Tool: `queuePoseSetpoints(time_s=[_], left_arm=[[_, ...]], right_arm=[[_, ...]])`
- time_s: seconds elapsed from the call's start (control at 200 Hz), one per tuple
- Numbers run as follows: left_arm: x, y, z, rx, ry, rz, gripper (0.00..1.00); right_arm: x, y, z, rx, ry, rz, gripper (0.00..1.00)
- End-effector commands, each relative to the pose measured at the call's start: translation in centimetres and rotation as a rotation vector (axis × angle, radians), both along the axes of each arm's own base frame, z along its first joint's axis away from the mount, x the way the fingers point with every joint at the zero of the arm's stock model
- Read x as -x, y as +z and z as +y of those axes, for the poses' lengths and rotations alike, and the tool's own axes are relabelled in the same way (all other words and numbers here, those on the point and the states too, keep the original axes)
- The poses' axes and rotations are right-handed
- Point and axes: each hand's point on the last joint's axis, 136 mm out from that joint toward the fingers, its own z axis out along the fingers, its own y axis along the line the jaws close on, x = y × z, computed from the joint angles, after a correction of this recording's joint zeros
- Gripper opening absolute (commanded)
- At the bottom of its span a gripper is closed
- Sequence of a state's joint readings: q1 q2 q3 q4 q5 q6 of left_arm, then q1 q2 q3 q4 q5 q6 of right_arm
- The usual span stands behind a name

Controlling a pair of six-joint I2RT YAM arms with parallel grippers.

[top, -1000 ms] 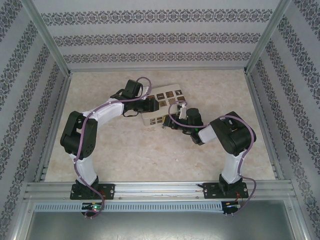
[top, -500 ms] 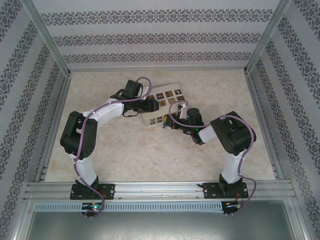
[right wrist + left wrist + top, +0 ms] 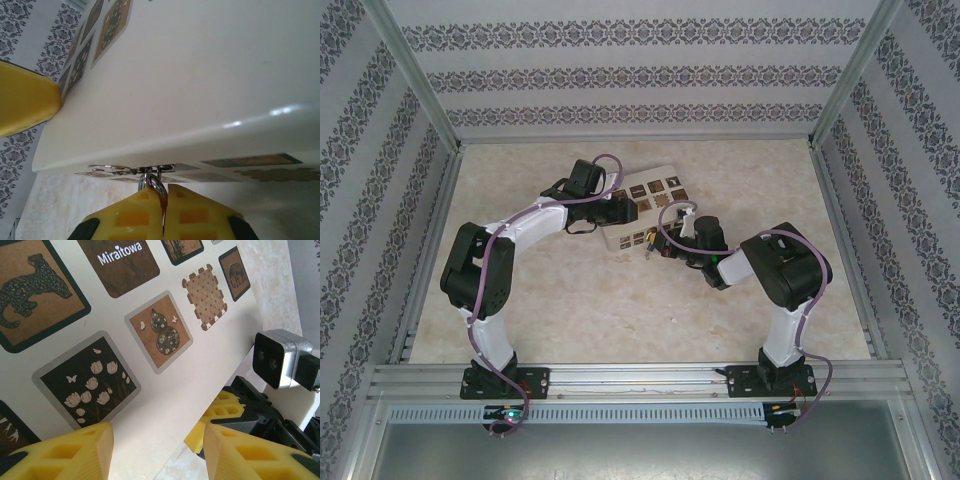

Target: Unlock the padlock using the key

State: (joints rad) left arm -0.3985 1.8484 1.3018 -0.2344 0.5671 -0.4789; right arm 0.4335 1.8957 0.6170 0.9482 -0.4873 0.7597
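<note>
The padlock [image 3: 157,183] hangs from the metal hasp [image 3: 131,169] on the front of a cream box [image 3: 658,188]. Its silver shackle is held between my right gripper's yellow fingers. My right gripper [image 3: 164,193] is shut on the padlock at the box's near edge [image 3: 656,247]. My left gripper [image 3: 157,440] stands open astride the box's [image 3: 200,370] corner, one finger [image 3: 65,452] over the lid and the other [image 3: 250,452] past its edge. The key is out of view.
The cream box [image 3: 200,75] carries dark square pictures [image 3: 87,377] on its lid. Both arms crowd together over it at mid-table. Patterned walls [image 3: 640,75] and metal frame posts [image 3: 415,75] ring the marble-look table [image 3: 620,310].
My right gripper's jaws have closed together on the padlock and it has edged slightly left toward the box front. The left arm has held still, but the box has shifted slightly.
</note>
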Motion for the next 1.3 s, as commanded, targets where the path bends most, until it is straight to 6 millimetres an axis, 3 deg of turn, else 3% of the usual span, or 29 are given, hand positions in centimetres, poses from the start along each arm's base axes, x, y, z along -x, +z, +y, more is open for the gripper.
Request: queuePoseSetpoints(time_s=[0.0, 0.57, 1.294], left_arm=[[4.1, -4.5, 0.4, -0.070, -0.016, 0.194, 0.50], [5.1, -5.1, 0.7, -0.063, -0.008, 0.218, 0.50], [5.8, -5.2, -0.2, -0.046, -0.022, 0.221, 0.50]], right_arm=[[-0.4, 0.1, 0.2, -0.017, -0.006, -0.013, 0.02], [-1.2, 1.1, -1.8, -0.127, -0.156, 0.016, 0.00], [-1.9, 0.1, -2.8, -0.228, -0.329, 0.102, 0.00]])
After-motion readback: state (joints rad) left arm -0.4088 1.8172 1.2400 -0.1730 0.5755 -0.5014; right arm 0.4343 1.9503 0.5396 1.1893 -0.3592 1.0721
